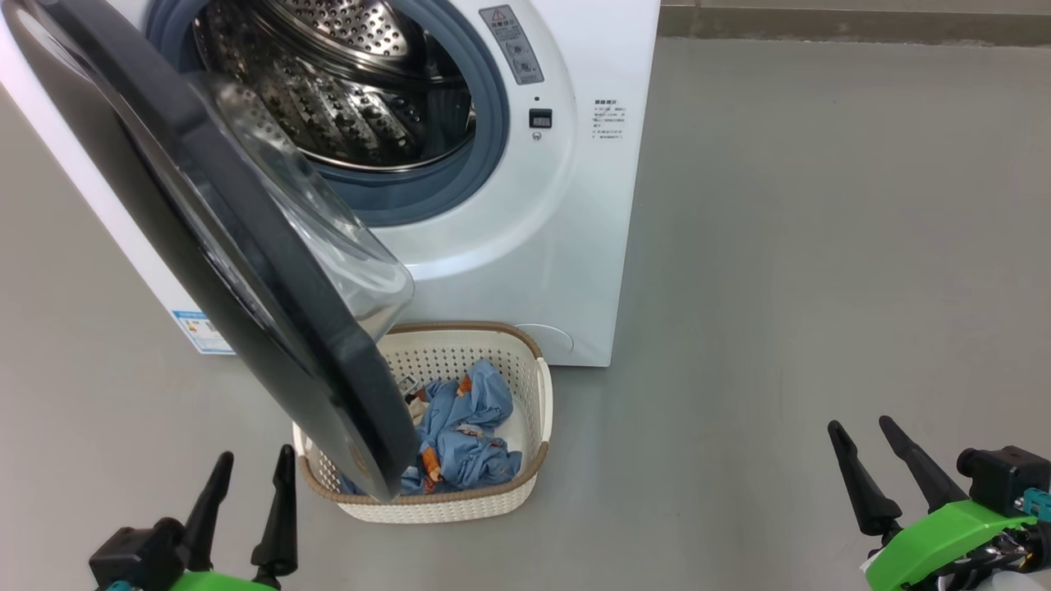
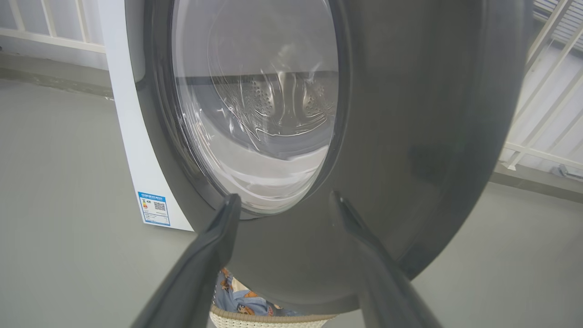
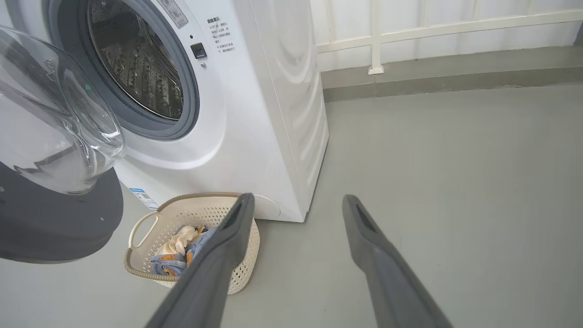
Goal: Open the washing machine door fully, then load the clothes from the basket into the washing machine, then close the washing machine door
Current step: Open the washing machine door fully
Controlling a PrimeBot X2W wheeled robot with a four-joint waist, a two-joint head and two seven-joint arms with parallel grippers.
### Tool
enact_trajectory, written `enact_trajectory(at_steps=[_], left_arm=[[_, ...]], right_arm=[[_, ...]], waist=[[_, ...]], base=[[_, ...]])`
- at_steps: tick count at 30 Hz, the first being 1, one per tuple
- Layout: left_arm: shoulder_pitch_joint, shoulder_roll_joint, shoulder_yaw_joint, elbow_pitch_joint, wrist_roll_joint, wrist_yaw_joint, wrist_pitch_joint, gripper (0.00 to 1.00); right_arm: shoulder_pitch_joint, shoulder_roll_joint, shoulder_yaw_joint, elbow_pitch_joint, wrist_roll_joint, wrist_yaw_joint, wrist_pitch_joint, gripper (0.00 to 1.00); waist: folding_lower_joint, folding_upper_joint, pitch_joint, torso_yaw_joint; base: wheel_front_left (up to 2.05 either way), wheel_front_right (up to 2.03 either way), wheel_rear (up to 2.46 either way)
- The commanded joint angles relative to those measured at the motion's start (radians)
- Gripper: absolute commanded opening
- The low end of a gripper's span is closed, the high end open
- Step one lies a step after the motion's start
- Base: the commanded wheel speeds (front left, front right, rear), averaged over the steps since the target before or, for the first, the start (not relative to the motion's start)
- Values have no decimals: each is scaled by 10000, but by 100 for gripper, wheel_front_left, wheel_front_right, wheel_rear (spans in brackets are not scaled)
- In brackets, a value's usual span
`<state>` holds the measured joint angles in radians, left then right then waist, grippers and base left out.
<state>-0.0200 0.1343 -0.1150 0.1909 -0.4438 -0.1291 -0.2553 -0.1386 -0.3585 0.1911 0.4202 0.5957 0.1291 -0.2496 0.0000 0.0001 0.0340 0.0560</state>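
Observation:
The white washing machine (image 1: 534,246) (image 3: 255,105) stands ahead with its steel drum (image 1: 345,90) exposed. Its black-rimmed door (image 1: 246,271) (image 2: 410,136) (image 3: 45,218) hangs open, swung out over the left part of the basket (image 1: 538,410) (image 3: 241,269), which sits on the floor in front of the machine. Light blue clothes (image 1: 464,435) (image 3: 166,264) with orange prints lie in the basket, with a cream piece (image 3: 180,239) among them. My left gripper (image 1: 250,472) (image 2: 284,200) is open, just before the door's outer face. My right gripper (image 1: 862,431) (image 3: 296,200) is open over bare floor, well right of the basket.
Grey floor (image 1: 821,246) spreads wide to the machine's right. A white railing (image 3: 378,36) and a low kerb run behind. A blue label (image 2: 155,208) marks the machine's lower left corner.

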Motion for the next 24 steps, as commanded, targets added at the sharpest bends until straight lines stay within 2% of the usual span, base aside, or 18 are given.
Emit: enact_trajectory(at_steps=[1,17,18,19,20,21,24], left_arm=[[-217,185,319,-187,83,-16,-65,100],[-281,219,368,-1,36,-16,-65,100],[-298,211,371,17,32,-16,-65,75],[-298,211,371,17,32,-16,-65,75],[-333,180,410,18,16,-16,-65,35],[-369,139,436,17,-33,-16,-65,0],[-500,94,594,-102,-70,-16,-65,0]], right_arm=[[154,-138,113,-144,-152,16,-121,100],[284,58,-62,-23,-793,16,-122,100],[284,63,-74,-31,-812,16,-122,100],[284,63,-74,-31,-812,16,-122,100],[288,63,-91,-41,-842,16,-122,100],[296,64,-107,-52,-866,16,-122,100],[324,52,-128,-99,-980,16,-122,100]], waist=[[0,-1,18,9],[0,-1,76,6],[0,-1,79,4],[0,-1,79,4],[0,-1,76,6],[0,-1,73,13],[0,-1,64,33]], base=[[0,0,0],[0,0,0],[0,0,0],[0,0,0],[0,0,0],[0,0,0],[0,0,0]])
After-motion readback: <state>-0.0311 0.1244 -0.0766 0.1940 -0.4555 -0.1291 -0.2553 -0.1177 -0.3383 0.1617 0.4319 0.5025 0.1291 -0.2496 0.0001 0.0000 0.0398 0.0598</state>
